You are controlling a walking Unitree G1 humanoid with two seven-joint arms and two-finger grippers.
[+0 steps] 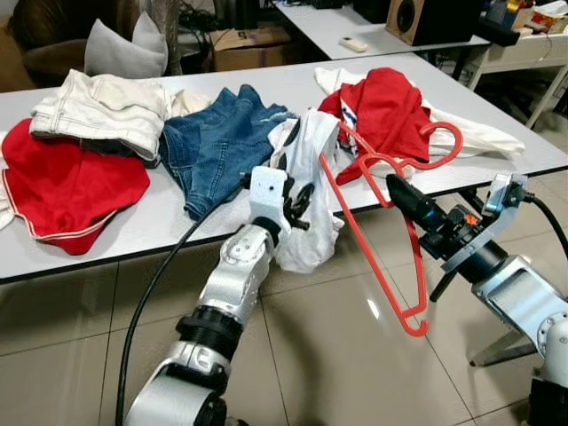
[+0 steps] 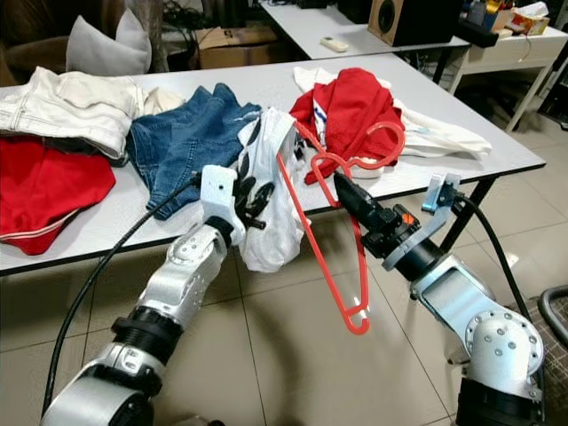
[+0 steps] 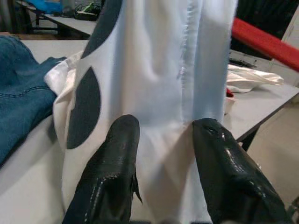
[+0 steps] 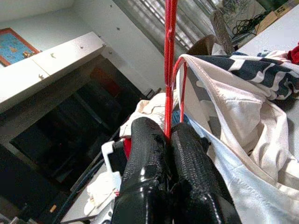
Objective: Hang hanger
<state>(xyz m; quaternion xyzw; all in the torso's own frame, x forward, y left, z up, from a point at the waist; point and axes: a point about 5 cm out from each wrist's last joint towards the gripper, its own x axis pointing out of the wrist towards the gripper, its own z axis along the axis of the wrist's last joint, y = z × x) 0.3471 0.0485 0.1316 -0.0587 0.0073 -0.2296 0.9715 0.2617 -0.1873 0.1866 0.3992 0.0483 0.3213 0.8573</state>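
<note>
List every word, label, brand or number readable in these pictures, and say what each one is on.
No text can be read.
The white garment held by the left gripper has only dark patches, no letters.
The red hanger in the right gripper is unmarked.
The framed picture on the wall is too small and blurred.

hanger (image 1: 377, 240) — one shoulder hidden under white garment (image 1: 311, 191) (draped) | left tool (image 1: 297, 206) fingertips buried
</note>
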